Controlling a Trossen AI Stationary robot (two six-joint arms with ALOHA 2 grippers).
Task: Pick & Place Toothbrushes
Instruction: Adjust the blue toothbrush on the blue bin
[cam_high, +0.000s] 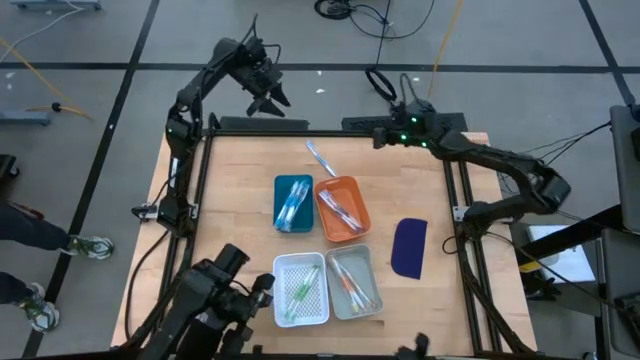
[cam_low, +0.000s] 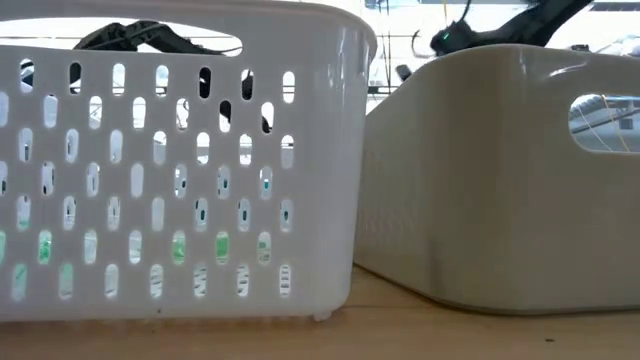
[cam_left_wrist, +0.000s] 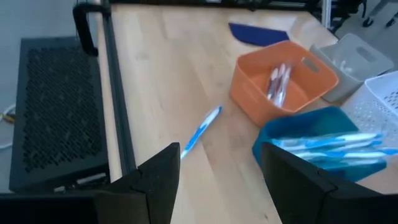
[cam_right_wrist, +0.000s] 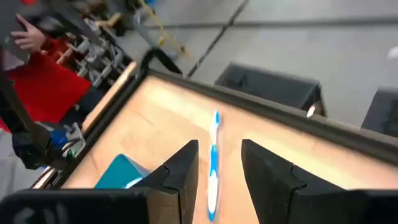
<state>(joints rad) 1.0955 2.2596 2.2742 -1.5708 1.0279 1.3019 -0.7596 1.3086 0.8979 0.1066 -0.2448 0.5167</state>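
The wooden table (cam_high: 240, 170) carries four small bins, a dark blue flat piece (cam_high: 409, 247) and one loose blue toothbrush (cam_high: 320, 160) lying between both grippers

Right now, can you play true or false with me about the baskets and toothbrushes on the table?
1. One thin blue-and-white plastic toothbrush lies loose on the wooden table. True.
2. The orange plastic basket is empty. False: toothbrushes lie in it.
3. The left pincer holds a toothbrush. False: it is open and holds nothing.
4. The dark blue flat oblong piece lies outside every basket. True.
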